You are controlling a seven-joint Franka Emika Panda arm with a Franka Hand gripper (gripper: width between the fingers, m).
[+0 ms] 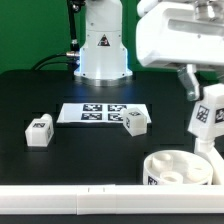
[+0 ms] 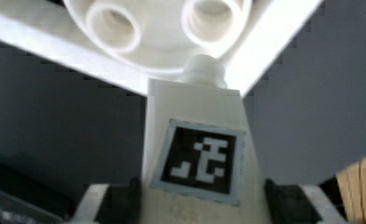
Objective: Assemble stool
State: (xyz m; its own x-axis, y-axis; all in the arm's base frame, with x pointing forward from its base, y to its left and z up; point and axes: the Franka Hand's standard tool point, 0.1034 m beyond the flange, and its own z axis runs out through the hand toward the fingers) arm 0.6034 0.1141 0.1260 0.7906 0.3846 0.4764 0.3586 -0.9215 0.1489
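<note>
The round white seat [image 1: 181,169] lies socket-side up at the front of the exterior view's right, against the white border rail. It also shows in the wrist view [image 2: 162,30], with two round sockets visible. My gripper [image 1: 206,112] is shut on a white tagged leg [image 1: 207,122] and holds it tilted just above the seat. In the wrist view the leg [image 2: 201,140] runs from between my fingers [image 2: 112,205] to the seat's edge. Two more tagged legs lie on the table: one [image 1: 38,131] at the exterior view's left, one [image 1: 135,121] beside the marker board.
The marker board [image 1: 102,113] lies flat mid-table. The robot base [image 1: 103,45] stands behind it. The long white border rail [image 1: 70,200] runs along the front edge. The table surface is black.
</note>
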